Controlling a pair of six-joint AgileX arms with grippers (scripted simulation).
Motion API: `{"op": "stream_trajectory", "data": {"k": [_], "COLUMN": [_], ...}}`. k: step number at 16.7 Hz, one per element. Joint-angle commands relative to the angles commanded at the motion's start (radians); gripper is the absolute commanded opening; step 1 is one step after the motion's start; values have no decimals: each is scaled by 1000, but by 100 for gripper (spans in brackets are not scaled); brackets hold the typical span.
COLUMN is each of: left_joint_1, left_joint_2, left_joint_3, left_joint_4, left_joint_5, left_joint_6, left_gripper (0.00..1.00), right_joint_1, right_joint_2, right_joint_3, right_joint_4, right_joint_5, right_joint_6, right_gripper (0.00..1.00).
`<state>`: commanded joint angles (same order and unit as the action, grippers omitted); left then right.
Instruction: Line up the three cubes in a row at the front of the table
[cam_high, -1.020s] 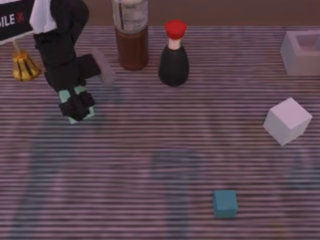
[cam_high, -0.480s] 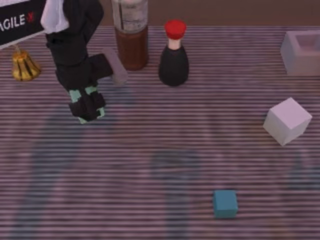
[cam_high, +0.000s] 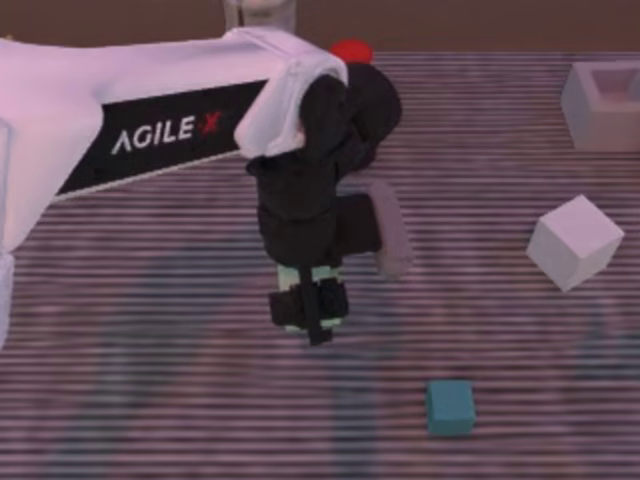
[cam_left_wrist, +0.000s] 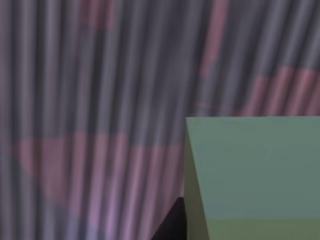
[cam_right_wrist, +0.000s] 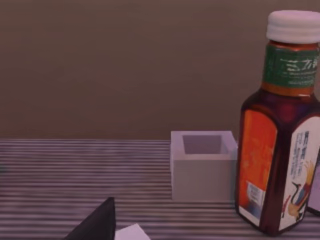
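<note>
My left gripper (cam_high: 312, 310) is clamped on the mint cube (cam_high: 297, 276), carried above the table (cam_high: 150, 400), up and left of the teal cube (cam_high: 450, 407). I'd take that teal cube as the row's anchor: bring the mint one down level with it, just to its left, faces square, and let go only once it sits flat. The white cube (cam_high: 575, 241) lies well right of the teal one. My right gripper isn't visible.

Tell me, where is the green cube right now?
The mint-green cube is held in the left gripper near the top view's middle, up-left of the teal-blue cube.
</note>
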<state>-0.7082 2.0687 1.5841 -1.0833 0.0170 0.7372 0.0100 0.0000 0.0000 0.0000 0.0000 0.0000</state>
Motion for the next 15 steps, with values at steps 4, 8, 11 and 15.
{"op": "stream_trajectory", "data": {"k": [4, 8, 11, 15], "left_joint_1": [-164, -187, -184, -186], "left_joint_2": [-54, -64, -58, -14], "left_joint_3": [-60, -70, -69, -130], "left_joint_4": [9, 12, 14, 125], "left_joint_5": [1, 1, 1, 1], "left_joint_6": [-43, -50, -48, -53], "left_gripper": [0, 0, 0, 0], "right_joint_1": [0, 0, 0, 0], "right_joint_2": [0, 0, 0, 0], "right_joint_3": [0, 0, 0, 0], "right_joint_4": [0, 0, 0, 0], "right_joint_5": [0, 0, 0, 0], "right_joint_6": [0, 0, 0, 0], "right_gripper": [100, 100, 100, 100]}}
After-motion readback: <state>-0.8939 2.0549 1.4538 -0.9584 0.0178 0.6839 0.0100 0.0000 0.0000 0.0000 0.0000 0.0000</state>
